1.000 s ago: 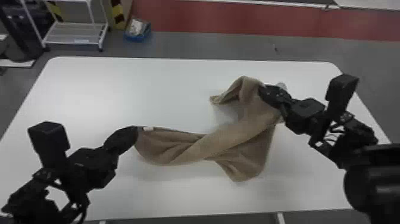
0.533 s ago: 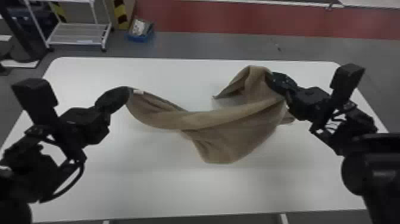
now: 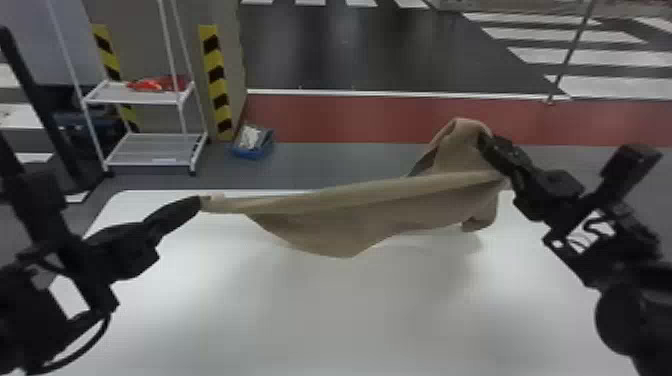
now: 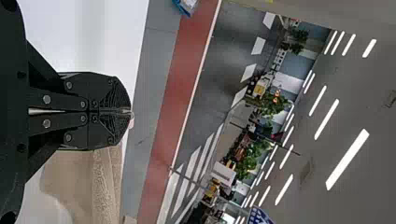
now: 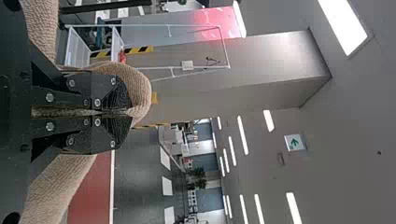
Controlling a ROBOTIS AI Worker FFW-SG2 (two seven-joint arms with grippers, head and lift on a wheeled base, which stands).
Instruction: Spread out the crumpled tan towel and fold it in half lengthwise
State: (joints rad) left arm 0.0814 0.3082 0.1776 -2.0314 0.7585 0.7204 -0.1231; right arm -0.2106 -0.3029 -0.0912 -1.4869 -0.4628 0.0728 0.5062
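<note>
Plainly, the right wrist view shows fingers [image 5: 117, 95] pinching the towel [image 5: 141, 88].

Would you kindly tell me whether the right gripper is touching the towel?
Touching: in the right wrist view, the right gripper pinches the towel between its jaws.

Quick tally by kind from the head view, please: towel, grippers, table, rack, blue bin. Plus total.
Tan towel: 1
Grippers: 2 (left gripper, right gripper)
White table: 1
White shelf rack: 1
Blue bin: 1
Total: 6
</note>
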